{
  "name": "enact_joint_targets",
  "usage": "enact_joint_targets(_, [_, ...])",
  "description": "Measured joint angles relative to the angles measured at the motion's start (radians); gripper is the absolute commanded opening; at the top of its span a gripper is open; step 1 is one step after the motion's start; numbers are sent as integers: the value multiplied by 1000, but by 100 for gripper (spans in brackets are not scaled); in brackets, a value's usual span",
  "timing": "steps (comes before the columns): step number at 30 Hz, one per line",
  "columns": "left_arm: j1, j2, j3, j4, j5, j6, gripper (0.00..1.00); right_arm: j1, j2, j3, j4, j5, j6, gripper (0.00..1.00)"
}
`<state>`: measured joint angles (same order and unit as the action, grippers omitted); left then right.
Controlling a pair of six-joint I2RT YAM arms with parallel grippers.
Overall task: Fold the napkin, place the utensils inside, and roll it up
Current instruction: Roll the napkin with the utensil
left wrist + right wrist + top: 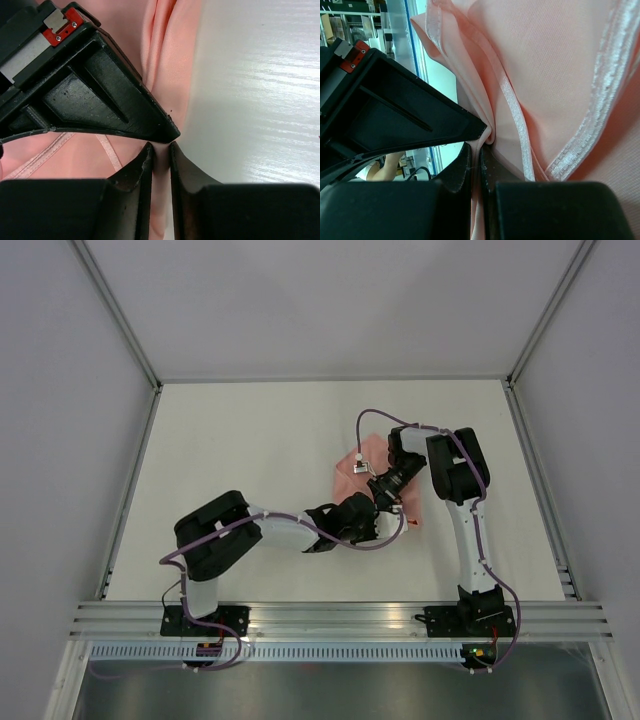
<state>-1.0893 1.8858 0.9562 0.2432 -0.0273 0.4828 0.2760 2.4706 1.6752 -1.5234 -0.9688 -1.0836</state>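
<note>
Napkin (362, 453) sits right of centre on the white table (250, 440), mostly covered from above by both wrists. Only a pink patch shows around them.

From overhead, the left arm (285, 530) reaches across to the right and the right arm (465, 510) bends back in from the far side. The two tools meet at one spot on the cloth, tips touching or very nearly.

On its own camera, the left gripper (161, 149) has its fingers (135, 190) drawn almost together with a thin strip of pink in the gap, so it is clamped on a fold at the napkin edge. Bare table lies just to the right of that fold. The other tool's black finger, with a red label (67, 25), sits directly above the pinch.

The right gripper (476, 150) has its fingers (452, 182) pressed tight on a sliver of cloth, so it is pinching the napkin too. Fabric bunches into pleats running up from the pinch. A stitched hem (517, 120) runs diagonally past the tips and a second hem crosses the right side.

Both grips are on the same bunched edge, side by side.
</note>
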Motion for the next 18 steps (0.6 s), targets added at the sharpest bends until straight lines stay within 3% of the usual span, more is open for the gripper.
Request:
enact_joint_targets(3, [11, 4, 23, -37, 32, -10, 3, 0, 0, 0, -3, 3, -5, 1])
enact_joint_targets(12, [61, 23, 91, -140, 178, -43, 2, -5, -32, -29, 4, 5, -12, 35])
enact_joint_targets(18, [87, 52, 150, -202, 284, -62, 2, -29, -175, -122, 138, 39, 17, 43])
